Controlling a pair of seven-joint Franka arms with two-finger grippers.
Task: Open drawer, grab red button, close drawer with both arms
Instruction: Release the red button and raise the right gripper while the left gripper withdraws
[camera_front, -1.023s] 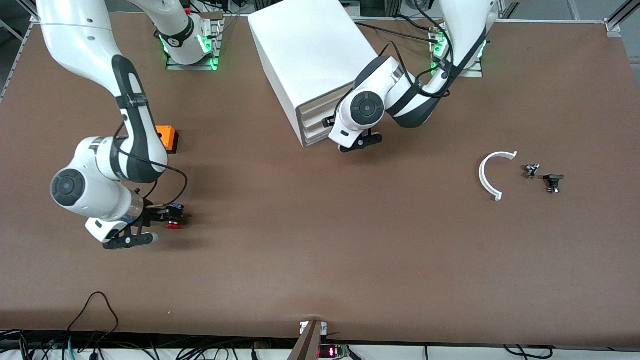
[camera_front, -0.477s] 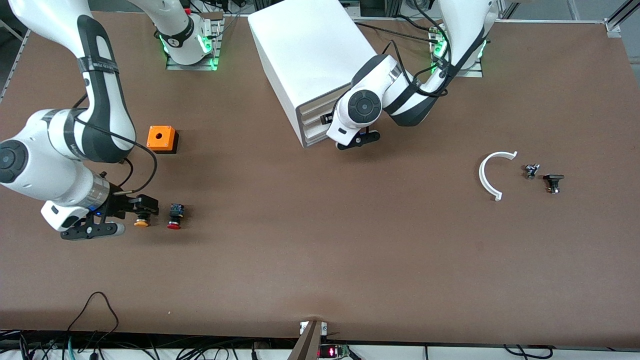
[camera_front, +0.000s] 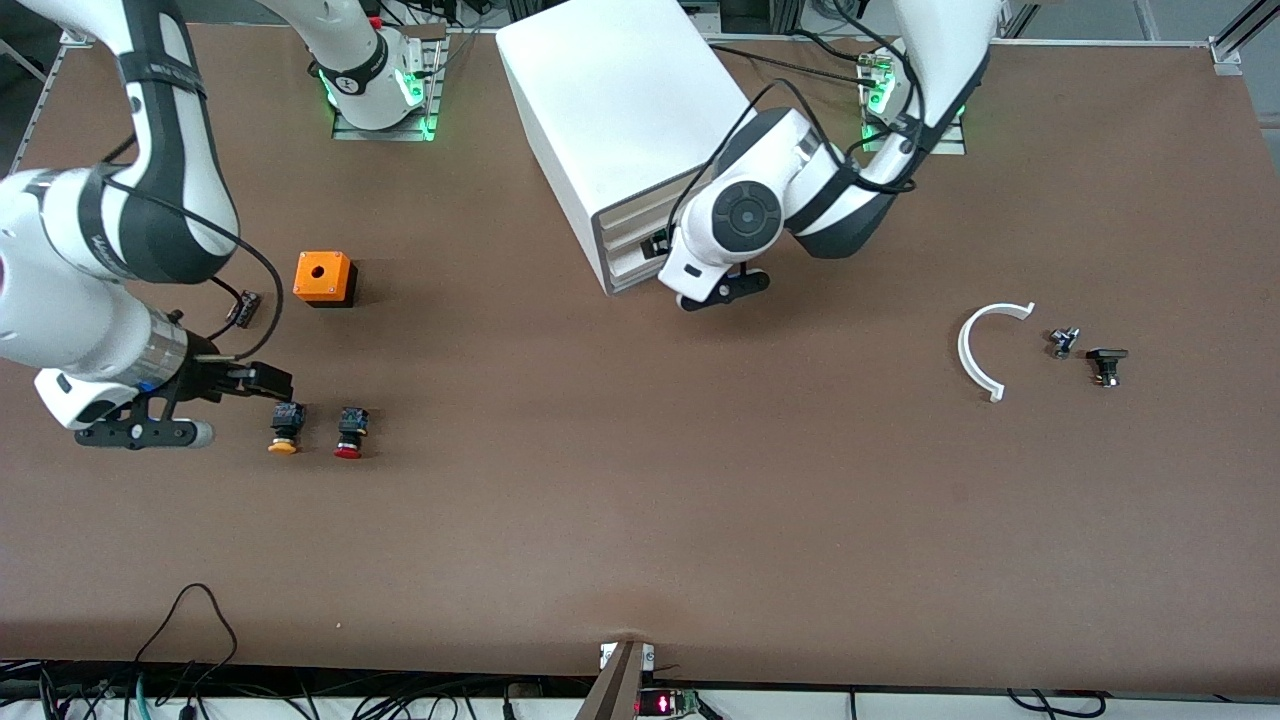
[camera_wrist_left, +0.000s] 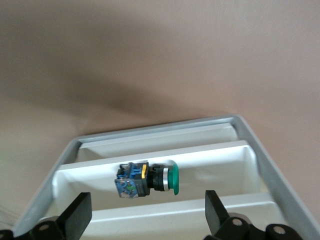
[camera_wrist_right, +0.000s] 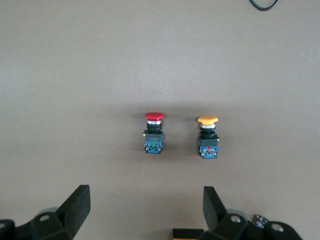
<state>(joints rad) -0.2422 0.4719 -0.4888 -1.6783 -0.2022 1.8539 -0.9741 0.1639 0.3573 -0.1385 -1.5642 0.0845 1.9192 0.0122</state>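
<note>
Right pincer (camera_front: 262, 383) is well above the counter (camera_front: 640, 560) at the right arm's end, fingers apart, holding nothing. Red-capped button (camera_front: 349, 432) lies on its side on the counter, cap toward the front camera. Yellow-capped button (camera_front: 284, 428) lies just beside it, toward my right pincer, the two not touching. In the right wrist view both sit side by side with bare counter between them and all around. Orange box (camera_front: 323, 278) sits farther from the front camera than the buttons, well apart.

Left pincer (camera_wrist_left: 145, 215) is at the cabinet (camera_front: 625, 120) front, fingers apart, empty. No drawer looks pulled out; a green-capped button (camera_wrist_left: 147, 180) lies on its side inside, clear of the drawer walls.

Toward the left arm's end: white curved piece (camera_front: 980, 350), a small metal part (camera_front: 1062, 342), a black part (camera_front: 1106, 364), all well apart from the cabinet. Wide bare counter nearer the front camera.
</note>
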